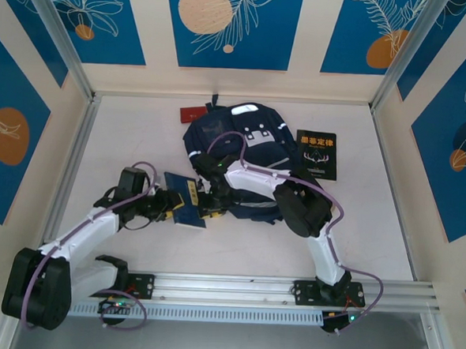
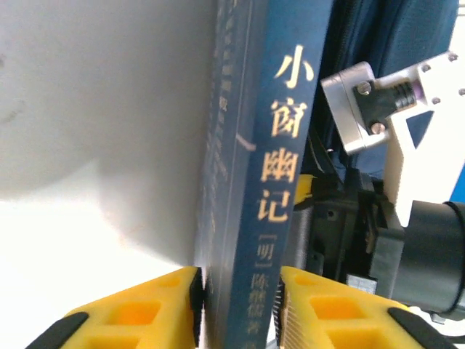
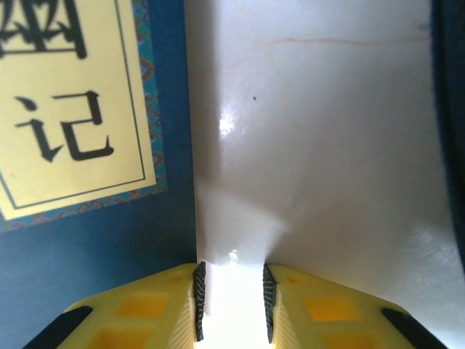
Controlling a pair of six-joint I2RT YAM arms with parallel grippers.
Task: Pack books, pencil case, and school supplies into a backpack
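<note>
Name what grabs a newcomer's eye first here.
The big navy backpack sits mid-table, with both arms meeting at its near-left edge. There the left jaws clamp a blue book. A black book with a yellow title lies flat to the backpack's right.

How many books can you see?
2. A dark blue book is pinched in the left claw beside the backpack; a black book lies on the table right of the backpack. More could be hidden inside it.
</note>
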